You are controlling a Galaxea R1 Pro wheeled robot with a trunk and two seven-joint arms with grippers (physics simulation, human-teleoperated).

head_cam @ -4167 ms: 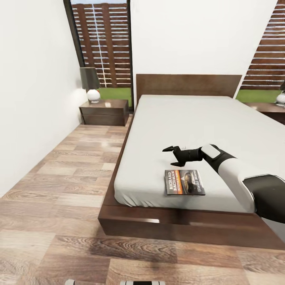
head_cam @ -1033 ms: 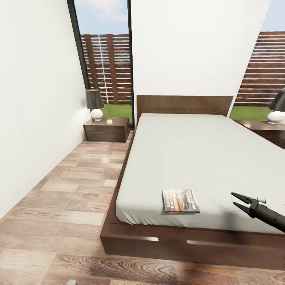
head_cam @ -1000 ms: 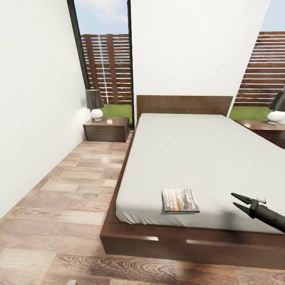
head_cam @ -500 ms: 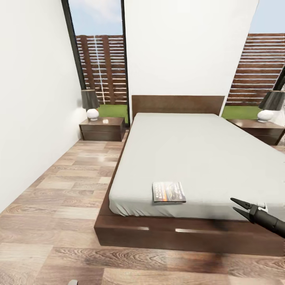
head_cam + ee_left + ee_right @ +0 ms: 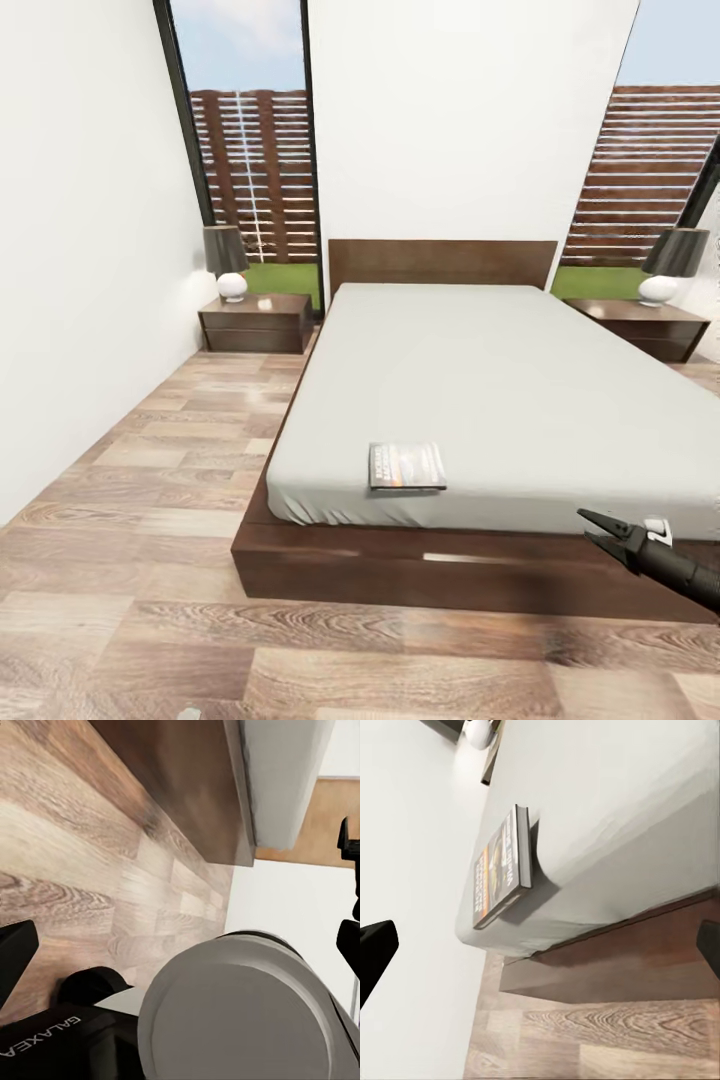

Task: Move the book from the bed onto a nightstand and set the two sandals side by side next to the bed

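the book [image 5: 406, 466] lies flat near the foot edge of the bed [image 5: 500, 380]. the right gripper [image 5: 600, 529] hangs beside the frame, fingers spread and empty. bring it over the mattress and down on the spine — a thick hardcover — then carry it to the nightstand [image 5: 255, 322].

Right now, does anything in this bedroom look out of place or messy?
Only the book: it lies flat near the foot corner of the otherwise bare bed, rather than on a nightstand. The right gripper hovers open off to its side, holding nothing. Nothing looks spilled or damaged.
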